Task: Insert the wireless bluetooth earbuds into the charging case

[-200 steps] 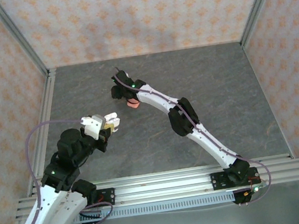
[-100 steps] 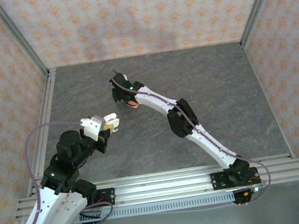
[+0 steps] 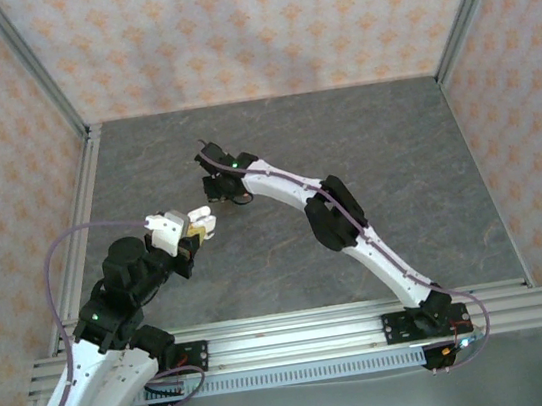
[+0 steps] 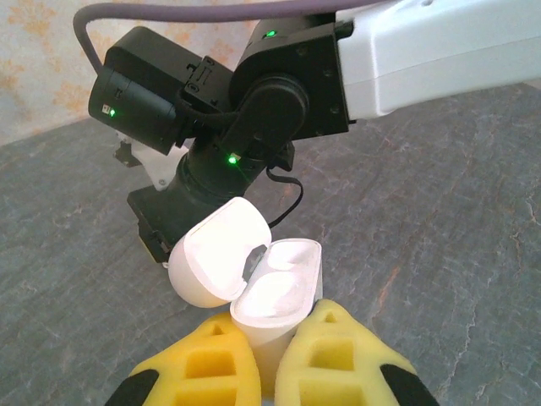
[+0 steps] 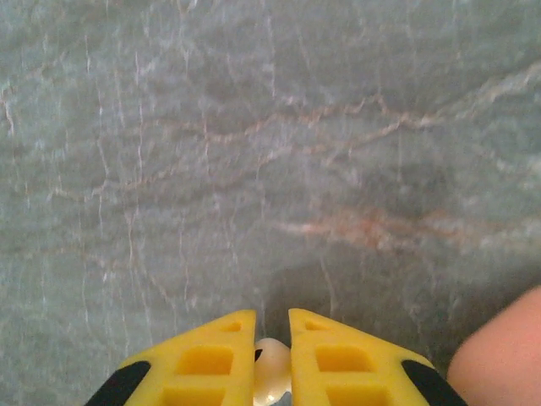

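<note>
**Item 1: charging case**. White, pebble-shaped. Its lid is standing hinged open to the left. The case is sitting raised off the worktop, at the left of the scene. The interior is glaring white, so what is seated in the wells cannot be told.

**Item 2: left tool**. Its yellow fingers are pinching narrowly on the lower body of the charging case and presenting the open mouth towards the far side.

**Item 3: white earbud**. Only a small rounded white end is showing, wedged between the yellow fingers. The stem is hidden, so its long axis cannot be told.

**Item 4: right tool**. The jaws are standing narrow with a slim gap, apparently gripping the white earbud. It is hanging above bare worktop, pointing down.

**Item 5: coral-pink object**. A blurred curved edge is showing at the lower right of the right wrist view. Whether it is a case or an earbud cannot be told.

**Governing relation.** In the top view the right tool is sitting just far and slightly right of the left tool, with the two close but apart. The case is therefore lying near-left of the earbud. The right arm is carrying the earbud, so the approach is likely running near-left and upward, with the stem needing to line up with a well.
</note>
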Tool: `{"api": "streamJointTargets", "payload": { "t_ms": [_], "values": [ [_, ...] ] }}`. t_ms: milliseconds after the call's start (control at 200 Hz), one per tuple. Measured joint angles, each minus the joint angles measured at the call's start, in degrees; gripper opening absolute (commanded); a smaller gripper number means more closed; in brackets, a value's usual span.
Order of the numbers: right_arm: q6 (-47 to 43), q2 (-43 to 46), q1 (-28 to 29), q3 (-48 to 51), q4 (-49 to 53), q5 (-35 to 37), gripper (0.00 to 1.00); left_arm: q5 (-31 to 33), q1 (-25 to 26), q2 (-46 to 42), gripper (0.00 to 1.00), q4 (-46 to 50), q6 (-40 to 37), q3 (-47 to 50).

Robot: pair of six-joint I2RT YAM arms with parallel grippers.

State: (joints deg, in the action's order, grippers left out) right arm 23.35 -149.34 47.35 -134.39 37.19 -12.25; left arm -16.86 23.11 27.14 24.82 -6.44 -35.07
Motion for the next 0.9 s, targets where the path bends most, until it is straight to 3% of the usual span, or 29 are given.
{"api": "streamJointTargets", "payload": {
  "t_ms": [165, 460, 555, 716, 901],
  "values": [
    [0.0, 6.5, 1.3, 10.8, -0.4, -0.1, 0.15, 0.5, 0.0, -0.4, 0.00, 1.6, 1.0, 0.0],
    [2.1, 26.2, 2.8, 42.4, -4.8, 1.6, 0.15, 1.9, 0.0, -1.6, 0.00, 3.0, 1.0, 0.0],
    [3.6, 31.7, 2.7, 49.7, -5.1, 3.0, 0.22, 1.9, 0.0, -1.2, 0.00, 2.9, 1.1, 0.0],
    [7.0, 38.2, 2.1, 54.9, -5.0, 3.0, 0.38, 1.3, 0.0, 1.9, 0.00, 2.2, 1.6, 0.0],
    [8.4, 42.5, -0.7, 54.7, -4.5, -1.2, 0.42, 0.4, 0.0, 4.7, 0.00, 0.7, 2.1, 0.0]
  ]
}}
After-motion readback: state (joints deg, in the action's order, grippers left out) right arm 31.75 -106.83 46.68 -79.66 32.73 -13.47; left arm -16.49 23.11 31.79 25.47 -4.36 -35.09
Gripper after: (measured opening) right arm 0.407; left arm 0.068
